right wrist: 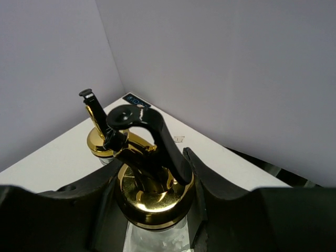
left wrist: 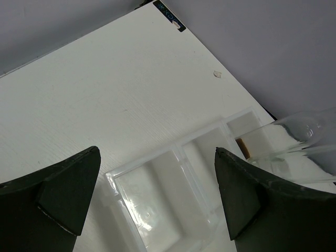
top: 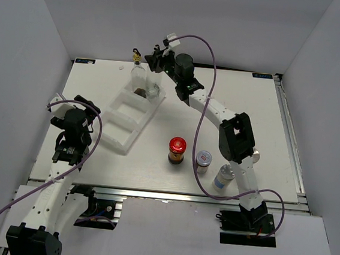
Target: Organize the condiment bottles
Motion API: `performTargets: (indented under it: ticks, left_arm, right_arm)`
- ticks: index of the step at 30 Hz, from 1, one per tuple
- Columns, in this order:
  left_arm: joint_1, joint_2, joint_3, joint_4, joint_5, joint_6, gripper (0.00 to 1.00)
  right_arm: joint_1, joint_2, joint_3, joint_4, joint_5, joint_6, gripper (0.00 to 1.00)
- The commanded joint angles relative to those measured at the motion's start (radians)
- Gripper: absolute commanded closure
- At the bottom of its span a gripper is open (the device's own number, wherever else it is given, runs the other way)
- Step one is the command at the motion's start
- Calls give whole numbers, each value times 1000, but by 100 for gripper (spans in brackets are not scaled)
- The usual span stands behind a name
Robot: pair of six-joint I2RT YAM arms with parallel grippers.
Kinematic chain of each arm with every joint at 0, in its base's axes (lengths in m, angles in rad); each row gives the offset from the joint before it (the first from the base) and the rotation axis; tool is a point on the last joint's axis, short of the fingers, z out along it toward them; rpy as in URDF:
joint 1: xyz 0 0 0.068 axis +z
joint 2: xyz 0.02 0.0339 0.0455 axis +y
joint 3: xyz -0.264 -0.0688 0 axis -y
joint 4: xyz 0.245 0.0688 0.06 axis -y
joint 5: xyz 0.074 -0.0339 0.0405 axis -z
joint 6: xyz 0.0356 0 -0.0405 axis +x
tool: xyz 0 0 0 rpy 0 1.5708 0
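Two clear glass bottles with gold pourers stand at the far end of the white stepped tray (top: 117, 124). My right gripper (top: 157, 60) is shut on the gold pourer neck (right wrist: 152, 197) of the right bottle (top: 153, 84). The other bottle (top: 137, 76) stands just left of it, and its pourer also shows in the right wrist view (right wrist: 98, 137). A red-capped jar (top: 177, 150), a small silver-lidded jar (top: 203, 159) and one silver-topped shaker (top: 224, 176) stand on the table in front. I see a second shaker partly hidden by the right arm. My left gripper (top: 80, 110) is open and empty by the tray's near left end.
In the left wrist view the tray's empty compartments (left wrist: 157, 194) lie between my open fingers (left wrist: 68, 194), with a glass bottle (left wrist: 304, 142) at the right edge. Grey walls enclose the table. The right arm (top: 235, 137) reaches over the table's right middle.
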Motion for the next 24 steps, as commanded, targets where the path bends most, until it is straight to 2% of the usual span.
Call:
performTargets:
  ticks: [1, 10, 17, 24]
  left_arm:
    - [1, -16, -3, 12, 7, 9, 2]
    - [2, -19, -5, 14, 13, 13, 2]
    - [1, -22, -16, 35, 44, 0, 2]
    - [1, -12, -28, 63, 94, -12, 2]
  right_arm:
    - [5, 6, 4, 202, -46, 42, 100]
    - [16, 17, -37, 230, -11, 30, 100]
    - [17, 79, -2, 322, -77, 63, 100]
    - [32, 116, 33, 465, 37, 74, 100]
